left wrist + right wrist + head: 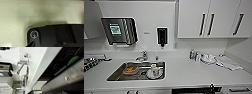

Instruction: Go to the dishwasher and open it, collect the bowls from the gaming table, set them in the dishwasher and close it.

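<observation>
- The white kitchen counter (pixel 189 72) is running left to right in front of the robot; a stainless-steel sink (pixel 114 75) is sitting sunk into it, holding a brownish round dish (pixel 130 70) and a white cup on a saucer (pixel 154 71).
- A chrome tap (pixel 143 55) is standing just behind the sink; a steel paper-towel dispenser (pixel 119 30) and a dark soap dispenser (pixel 162 35) are hanging on the wall above.
- White wall cabinets with dark bar handles (pixel 211 18) are filling the upper right; a small bottle (pixel 192 54), white crockery (pixel 207 58) and a folded white cloth (pixel 229 63) are lying on the counter's right part.
- The dishwasher with its grey stainless-steel front (pixel 65 80) is sitting under the counter edge, its door tipped away from the cabinet so the dark inside (pixel 58 63) is showing; its long edge is running parallel to the counter edge; in the head view just a dark strip (pixel 196 90) is peeking out, cut off by the frame.
- A green rounded bowl (pixel 73 60) is lying inside the dark opening, only part of its rim showing; how it is resting is hard to make out.
- The left wrist camera is looking at pale speckled floor (pixel 25 16) past the robot's own dark plate.
- Whether either tool is spread or pressed together, I cannot tell.
</observation>
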`<state>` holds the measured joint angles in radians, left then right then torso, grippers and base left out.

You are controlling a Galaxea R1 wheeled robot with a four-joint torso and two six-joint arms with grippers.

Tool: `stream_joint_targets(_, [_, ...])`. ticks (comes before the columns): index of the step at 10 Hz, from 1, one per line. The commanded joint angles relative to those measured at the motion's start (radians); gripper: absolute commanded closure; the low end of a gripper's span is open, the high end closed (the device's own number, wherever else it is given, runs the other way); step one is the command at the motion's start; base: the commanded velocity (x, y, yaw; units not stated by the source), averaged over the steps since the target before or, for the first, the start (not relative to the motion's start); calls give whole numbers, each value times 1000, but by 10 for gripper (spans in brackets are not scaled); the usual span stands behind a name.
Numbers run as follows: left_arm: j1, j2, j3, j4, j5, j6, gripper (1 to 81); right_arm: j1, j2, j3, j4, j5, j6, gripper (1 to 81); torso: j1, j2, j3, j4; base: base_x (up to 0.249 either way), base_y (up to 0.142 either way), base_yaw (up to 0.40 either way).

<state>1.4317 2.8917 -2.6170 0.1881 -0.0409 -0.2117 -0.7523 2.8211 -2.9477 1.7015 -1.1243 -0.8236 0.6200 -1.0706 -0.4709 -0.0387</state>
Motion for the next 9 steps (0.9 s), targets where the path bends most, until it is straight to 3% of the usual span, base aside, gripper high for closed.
stream_joint_targets(1, [-84,-12,0,7,33,5,10,199,-32,-5,70,-77,14,10,0,0,0,0,162,0,0])
stream_joint_targets(4, [-84,-11,-2,8,35,5,10,178,-76,-19,72,-149,11,10,3,2,-1,0,0,0,0])
stream_joint_targets(5, [-84,-9,-3,10,35,5,10,172,-123,-17,108,-166,8,10,3,2,-1,0,0,0,0])
stream_joint_targets(6, [-84,-6,-3,17,35,9,10,178,-186,-22,186,-259,12,10,3,2,-1,0,0,0,0])
stream_joint_targets(7, [-84,0,-3,36,35,9,10,193,-243,-23,228,-304,14,10,3,2,-1,0,0,0,0])
stream_joint_targets(9, [-84,14,-8,40,33,11,10,181,-320,-19,219,-318,17,10,3,2,-1,0,0,0,0])
